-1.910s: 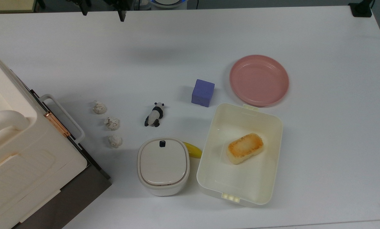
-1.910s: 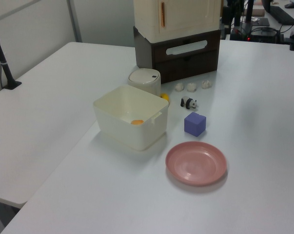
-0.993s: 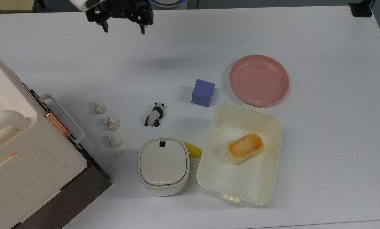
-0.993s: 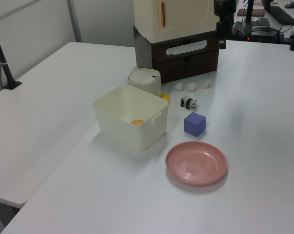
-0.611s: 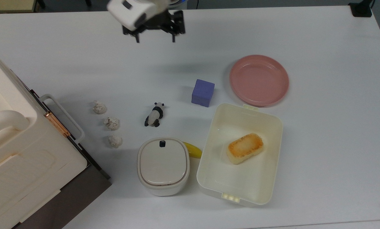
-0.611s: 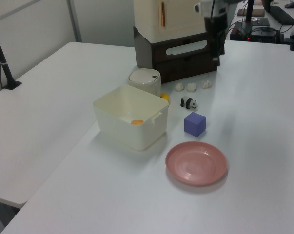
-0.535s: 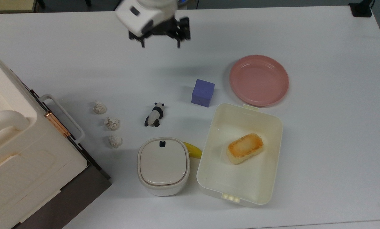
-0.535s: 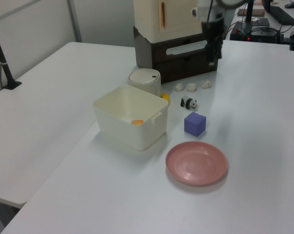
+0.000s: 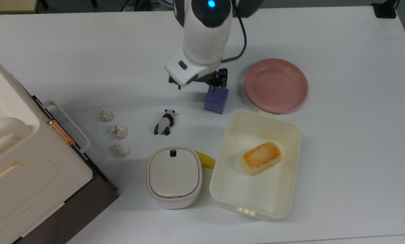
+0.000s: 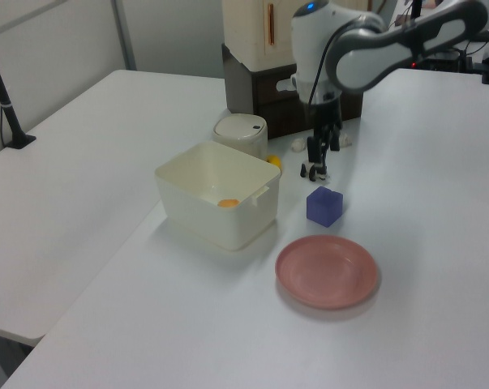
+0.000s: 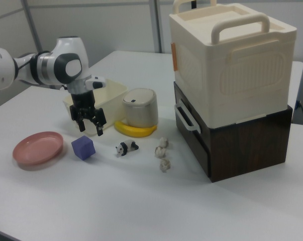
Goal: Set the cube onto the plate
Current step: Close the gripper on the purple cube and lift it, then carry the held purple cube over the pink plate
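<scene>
Looking down in the top view, I see the gripper hanging over the table with its two fingers spread apart and nothing between them. The blue cube sits on the table just at its 4 o'clock side, partly under one finger. The pink plate lies bare at the cube's 2 o'clock, near it but apart. The cream container is at the cube's 5 o'clock, and the toy panda at its 8 o'clock.

In the left view, I see the gripper above the cube, not touching it. The plate is at the cube's 6 o'clock.

In the right view, the gripper's fingers are wide apart, up above the cube. The plate is at the cube's 9 o'clock.
</scene>
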### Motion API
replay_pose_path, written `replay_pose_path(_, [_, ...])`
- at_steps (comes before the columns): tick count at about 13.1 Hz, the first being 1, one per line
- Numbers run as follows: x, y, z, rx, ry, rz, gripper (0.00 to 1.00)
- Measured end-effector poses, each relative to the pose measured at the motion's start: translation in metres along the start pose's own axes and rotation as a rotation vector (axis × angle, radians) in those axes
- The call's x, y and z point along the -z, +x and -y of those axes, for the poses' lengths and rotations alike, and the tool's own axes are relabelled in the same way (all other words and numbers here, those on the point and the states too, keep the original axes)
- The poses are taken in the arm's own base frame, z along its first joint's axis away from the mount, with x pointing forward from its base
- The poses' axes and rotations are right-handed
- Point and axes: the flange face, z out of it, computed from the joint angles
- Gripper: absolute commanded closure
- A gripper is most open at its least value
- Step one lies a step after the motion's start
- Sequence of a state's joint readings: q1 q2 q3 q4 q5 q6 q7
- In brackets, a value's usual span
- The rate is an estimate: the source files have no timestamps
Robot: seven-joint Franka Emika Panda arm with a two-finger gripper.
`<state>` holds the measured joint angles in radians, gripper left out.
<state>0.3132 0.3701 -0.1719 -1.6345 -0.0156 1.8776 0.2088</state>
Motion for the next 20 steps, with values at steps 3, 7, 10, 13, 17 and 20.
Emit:
replay_pose_path(3, [-0.017,0.002,0.033,-0.068,-0.007,-0.017,0.00])
replay_pose_path(7, [-0.033,-0.002,0.060,-0.088,-0.015,-0.005,0.00])
replay_pose_path(10, [-0.063,-0.005,0.082,-0.075,-0.042,0.033,0.00])
replay_pose_path(13, [-0.084,-0.004,0.073,-0.087,-0.056,0.068,0.59])
replay_pose_path(17, [-0.089,-0.007,0.075,-0.079,-0.060,0.077,0.76])
replay_pose_path(20, [-0.067,-0.015,0.079,-0.051,-0.058,0.085,0.76])
